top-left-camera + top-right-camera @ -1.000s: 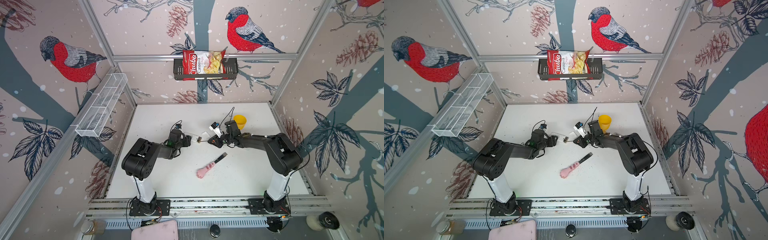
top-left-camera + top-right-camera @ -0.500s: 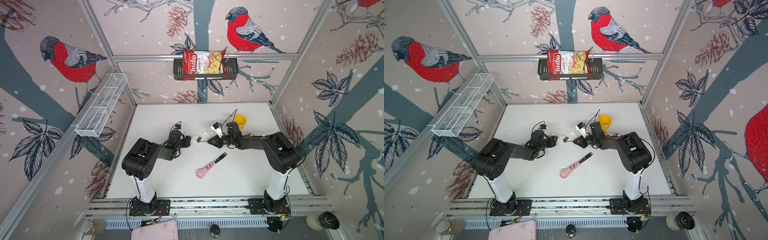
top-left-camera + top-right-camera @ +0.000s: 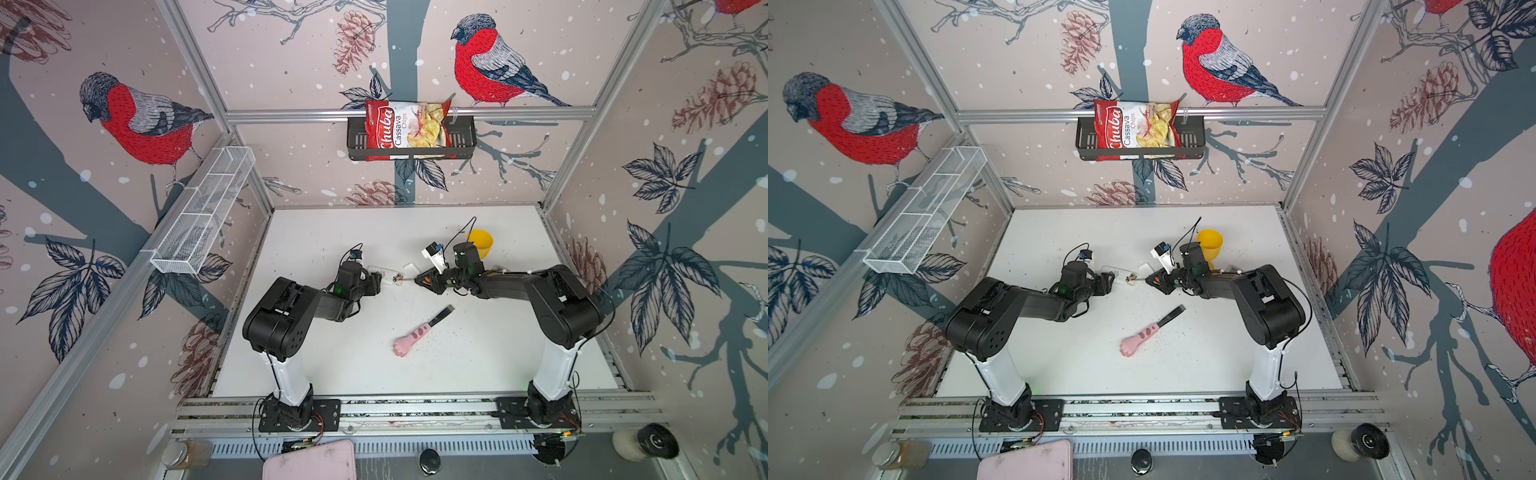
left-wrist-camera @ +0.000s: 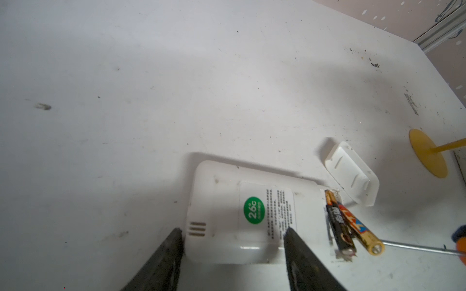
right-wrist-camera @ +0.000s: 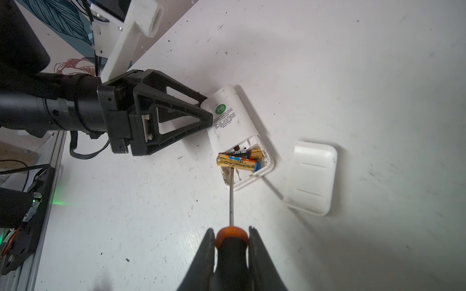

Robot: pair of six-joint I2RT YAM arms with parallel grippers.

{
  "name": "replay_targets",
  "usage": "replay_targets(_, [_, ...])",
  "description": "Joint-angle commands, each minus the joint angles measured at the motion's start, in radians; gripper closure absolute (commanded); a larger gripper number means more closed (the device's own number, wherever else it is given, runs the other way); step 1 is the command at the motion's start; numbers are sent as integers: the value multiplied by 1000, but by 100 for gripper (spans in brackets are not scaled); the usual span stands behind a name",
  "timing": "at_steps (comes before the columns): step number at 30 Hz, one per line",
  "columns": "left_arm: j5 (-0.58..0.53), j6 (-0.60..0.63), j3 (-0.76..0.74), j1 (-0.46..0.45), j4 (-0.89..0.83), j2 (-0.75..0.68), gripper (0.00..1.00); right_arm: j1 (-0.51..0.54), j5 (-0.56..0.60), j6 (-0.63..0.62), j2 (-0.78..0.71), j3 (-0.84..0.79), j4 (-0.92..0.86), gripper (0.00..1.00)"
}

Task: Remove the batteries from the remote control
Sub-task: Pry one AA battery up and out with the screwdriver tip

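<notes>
Batteries (image 5: 237,162) lie at the open end of the remote control (image 5: 230,121), which sits back-up on the white table (image 3: 332,232) between the two arms. From the right wrist we see two cells. A dark one is down in the compartment, and a gold one lies across it, tilted, with one end up at the remote's side edge. The left wrist view shows the same pair from the other end, with the gold cell's cap lifted above the casing. In both top views the batteries (image 3: 399,277) shrink to a small dark speck, and we cannot tell one cell from the other.

Our right gripper (image 5: 231,233) is clamped on the screwdriver (image 5: 231,199), jaws tight on the black handle just behind its orange collar. The thin shaft runs to the gold cell and ends under it at the compartment's rim. The left wrist view catches only the shaft and a sliver of handle.

Our left gripper (image 4: 232,233) has its fingers spread. One tip is just beside the remote's vented end, and the other is over its back near the green sticker. We cannot tell whether they press on it.

The battery cover (image 5: 310,179) lies loose on the table just beside the open end. Only the top views show the bowl of the yellow goblet (image 3: 480,243), behind the right gripper; the left wrist catches just its foot and stem. They alone show the pink paw-handled tool (image 3: 409,340), nearer the arm bases and well apart.
</notes>
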Motion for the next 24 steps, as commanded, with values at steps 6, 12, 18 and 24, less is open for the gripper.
replay_targets(6, [-7, -8, -7, 2, -3, -6, 36, -3, 13, 12, -6, -1, 31, 100])
replay_targets(12, [-7, -8, -5, 2, -4, -8, 36, -16, 20, 22, -2, 4, 40, 100])
replay_targets(18, [-8, -9, -5, 1, -6, -7, 36, -24, 27, 26, 7, 17, 39, 100])
replay_targets(24, [-10, -7, -5, 1, -7, -8, 36, -26, 26, 24, 14, 26, 33, 100])
